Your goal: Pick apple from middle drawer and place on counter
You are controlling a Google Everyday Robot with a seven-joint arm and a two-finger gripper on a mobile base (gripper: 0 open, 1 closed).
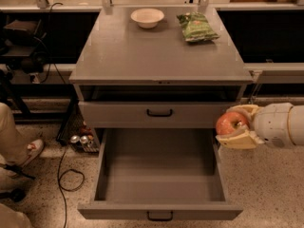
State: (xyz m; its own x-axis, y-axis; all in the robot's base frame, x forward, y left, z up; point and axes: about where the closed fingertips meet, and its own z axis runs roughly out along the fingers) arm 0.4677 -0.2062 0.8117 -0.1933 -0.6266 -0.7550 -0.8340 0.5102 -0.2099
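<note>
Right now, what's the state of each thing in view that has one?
middle drawer: pulled open, tray bare.
apple: gripped, off the tray, not yet on the counter.
gripper: shut on apple, at middle drawer's right edge.
upper drawer: pushed in.
white bowl: upright on counter.
snack bag: lying flat on counter.

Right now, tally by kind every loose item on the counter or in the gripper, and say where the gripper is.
Apple: 1, clamped in the gripper, right of the open middle drawer
White bowl: 1, on the counter
Green snack bag: 1, on the counter
Total: 3
</note>
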